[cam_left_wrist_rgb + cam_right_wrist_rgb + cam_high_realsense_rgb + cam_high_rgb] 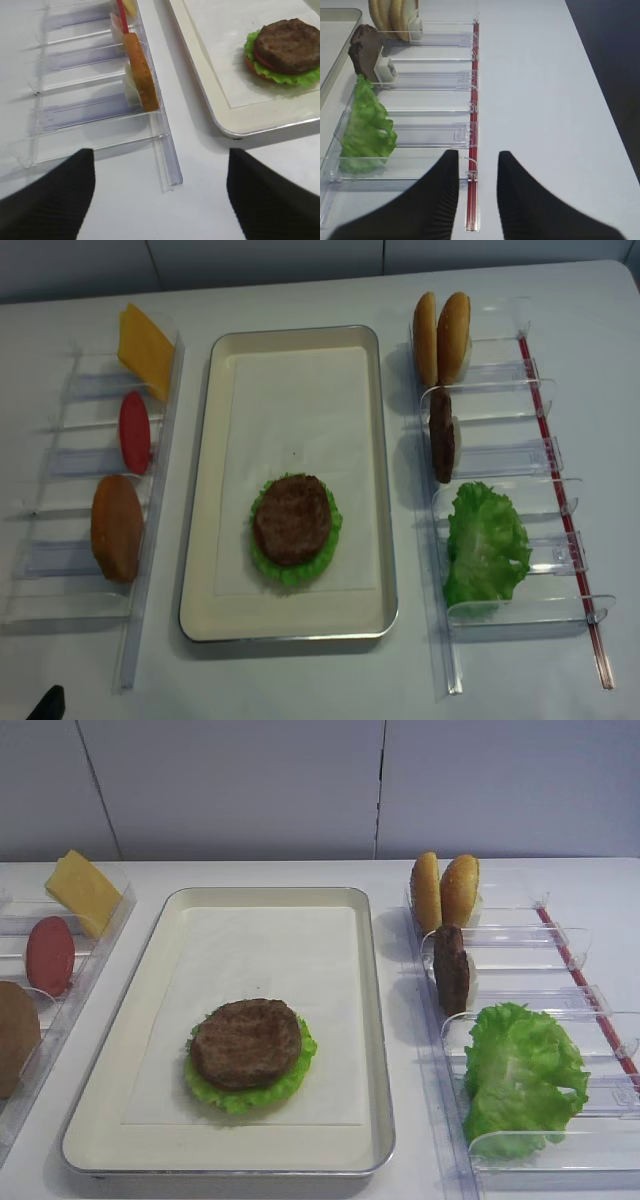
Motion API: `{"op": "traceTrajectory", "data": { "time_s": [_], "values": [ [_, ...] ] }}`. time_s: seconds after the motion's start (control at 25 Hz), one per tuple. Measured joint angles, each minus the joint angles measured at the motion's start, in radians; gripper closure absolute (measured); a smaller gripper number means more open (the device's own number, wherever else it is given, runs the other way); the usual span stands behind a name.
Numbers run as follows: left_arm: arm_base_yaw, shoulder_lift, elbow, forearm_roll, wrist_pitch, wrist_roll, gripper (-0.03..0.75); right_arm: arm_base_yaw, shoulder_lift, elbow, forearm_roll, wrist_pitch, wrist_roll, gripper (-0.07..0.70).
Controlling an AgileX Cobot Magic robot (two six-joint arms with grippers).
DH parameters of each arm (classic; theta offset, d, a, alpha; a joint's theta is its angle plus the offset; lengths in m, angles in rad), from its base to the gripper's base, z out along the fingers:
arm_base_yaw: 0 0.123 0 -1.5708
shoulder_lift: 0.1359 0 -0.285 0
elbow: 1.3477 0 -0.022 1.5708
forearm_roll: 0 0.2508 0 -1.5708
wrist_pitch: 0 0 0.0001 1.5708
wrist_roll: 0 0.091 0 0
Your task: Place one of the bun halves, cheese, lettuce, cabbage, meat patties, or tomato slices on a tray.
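Black ribbed fingers of the right gripper fill the foreground of its wrist view, a narrow gap between them and nothing pinched, hovering over the near end of the right clear holder and its red strip. Fingers of the left gripper stand spread wide apart above bare table, just short of the left clear holder.

On the cream tray, lengthwise away from the high camera, a stack sits toward the near end: a brown patty lying flat on lettuce, with a red tomato slice and a bun edge showing beneath in the left wrist view. Far half of the paper liner lies bare.

Right holder, near to far: loose green lettuce leaves, a spare patty on edge, two bun halves upright side by side. Left holder, near to far: a bun half on edge, a red tomato slice on edge, a tilted yellow cheese slab.

White table runs open between tray rim and each holder.
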Motion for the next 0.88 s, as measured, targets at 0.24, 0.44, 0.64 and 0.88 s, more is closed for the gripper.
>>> {"op": "traceTrajectory", "data": {
  "time_s": [0.24,0.44,0.64,0.88],
  "values": [
    [0.0,0.0,0.0,0.0,0.0,0.0,0.204,0.0,0.0,0.0,0.0,0.0,0.0,0.437],
    [0.0,0.0,0.0,0.0,0.0,0.0,0.204,0.0,0.0,0.0,0.0,0.0,0.0,0.464],
    [0.0,0.0,0.0,0.0,0.0,0.0,0.204,0.0,0.0,0.0,0.0,0.0,0.0,0.486],
    [0.0,0.0,0.0,0.0,0.0,0.0,0.204,0.0,0.0,0.0,0.0,0.0,0.0,0.51]
  ]
}}
